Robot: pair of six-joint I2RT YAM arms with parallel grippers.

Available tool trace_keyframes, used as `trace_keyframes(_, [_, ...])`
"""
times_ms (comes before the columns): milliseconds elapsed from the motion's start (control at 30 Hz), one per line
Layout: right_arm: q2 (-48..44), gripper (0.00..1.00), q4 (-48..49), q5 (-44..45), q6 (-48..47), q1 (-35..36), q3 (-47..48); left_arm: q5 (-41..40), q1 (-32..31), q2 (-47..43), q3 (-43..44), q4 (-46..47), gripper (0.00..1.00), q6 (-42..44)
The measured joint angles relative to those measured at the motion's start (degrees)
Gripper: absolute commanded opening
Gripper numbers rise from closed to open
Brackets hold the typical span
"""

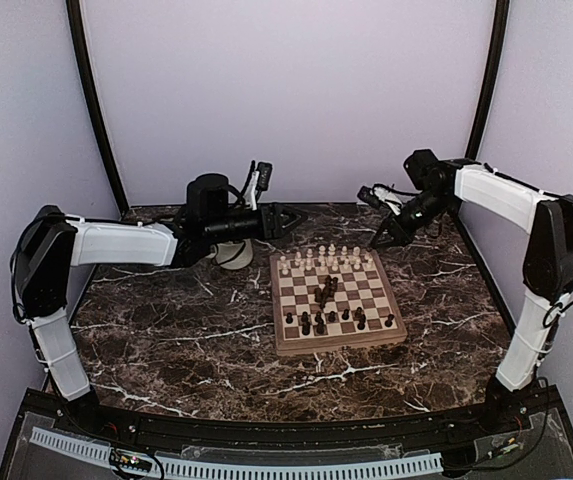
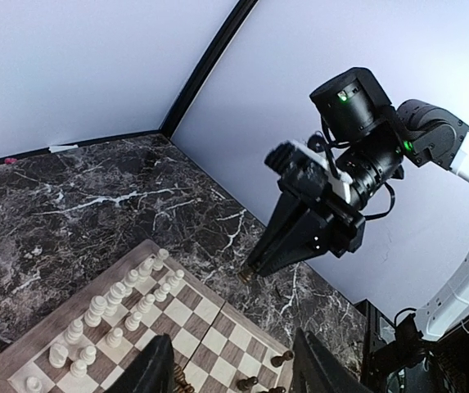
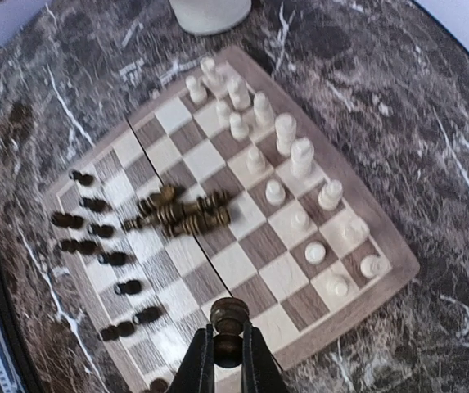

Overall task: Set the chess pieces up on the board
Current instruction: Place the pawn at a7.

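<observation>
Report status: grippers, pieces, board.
Left gripper open, empty. Right gripper shut on a dark piece, by the far-right corner of the board. White pieces standing; dark heap lying mid-board, in the way.

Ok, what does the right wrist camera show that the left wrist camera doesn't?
Only the right wrist: the mug, the heap of toppled dark pieces mid-board, and the dark piece held in the right gripper up close. Only the left wrist: the right arm from outside, the walls and the open left gripper. Both: the board and standing cream pieces.
</observation>
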Motion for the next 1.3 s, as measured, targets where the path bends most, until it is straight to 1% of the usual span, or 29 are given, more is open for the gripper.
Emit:
trace_keyframes(67, [0.17, 0.01, -3.78, 5.01, -3.61, 0.72, -0.09, -0.83, 0.11, -0.02, 0.0, -1.05, 0.52, 0.85])
trace_keyframes(167, [0.17, 0.01, -6.45, 12.7, -7.74, 3.26, -2.47, -1.73, 0.31, -0.02, 0.0, -2.49, 0.52, 1.55])
trace_keyframes(267, [0.15, 0.01, -7.54, 18.14, -9.94, 6.51, -6.36, -2.51, 0.46, -0.04, 0.0, -3.43, 0.52, 1.99])
trace_keyframes(367, [0.09, 0.01, -7.87, 21.79, -11.17, 9.38, -9.88, -3.1, 0.5, -0.09, -0.02, -4.39, 0.52, 2.21])
trace_keyframes(467, [-0.55, 0.01, -7.58, 23.76, -11.76, 10.82, -12.39, -3.5, 0.59, -0.11, -0.02, -5.16, 0.52, 2.38])
trace_keyframes(700, [-1.95, 0.01, -5.68, 27.23, -12.28, 11.32, -15.74, -4.13, 0.63, -0.15, -0.02, -5.53, 0.52, 2.38])
trace_keyframes(1300, [-1.95, 0.03, -3.76, 27.56, -12.96, 12.7, -16.09, -4.11, 0.98, -0.2, -0.02, -5.57, 0.52, 2.34])
